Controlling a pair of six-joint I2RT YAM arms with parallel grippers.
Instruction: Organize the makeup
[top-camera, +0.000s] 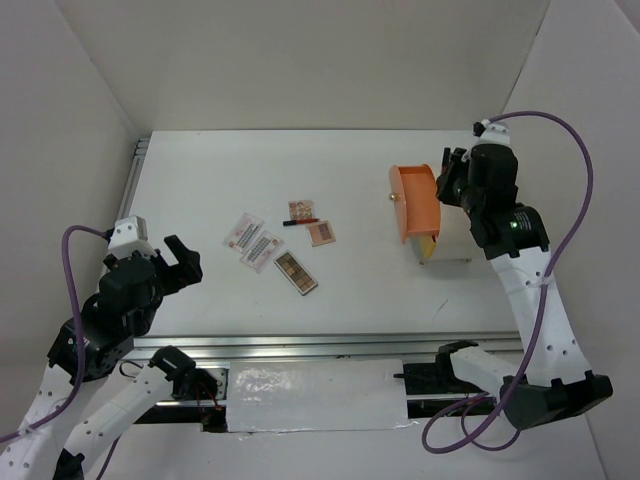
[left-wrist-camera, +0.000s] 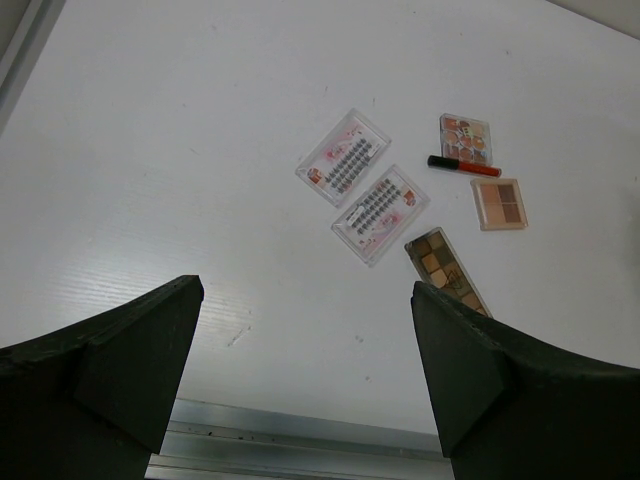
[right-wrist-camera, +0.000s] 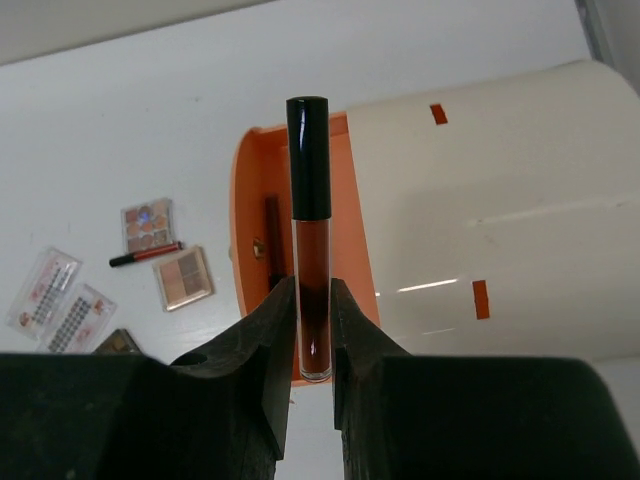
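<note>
My right gripper (right-wrist-camera: 310, 312) is shut on a dark red lip gloss tube (right-wrist-camera: 310, 230) with a black cap, held over the open orange drawer (right-wrist-camera: 350, 215). A dark stick (right-wrist-camera: 272, 240) lies inside the drawer. In the top view this gripper (top-camera: 447, 183) hovers at the drawer (top-camera: 415, 203). On the table lie two white lash packets (left-wrist-camera: 343, 165) (left-wrist-camera: 381, 213), a long palette (left-wrist-camera: 445, 270), a small colourful palette (left-wrist-camera: 466, 139), a square brown palette (left-wrist-camera: 499, 203) and a red stick (left-wrist-camera: 465, 167). My left gripper (left-wrist-camera: 305, 370) stands open and empty, near the front edge, left of them.
The large white cylinder (top-camera: 455, 238) that carries the drawer lies at the right of the table. An aluminium rail (top-camera: 330, 345) runs along the near edge and another (top-camera: 135, 175) along the left side. White walls enclose the table.
</note>
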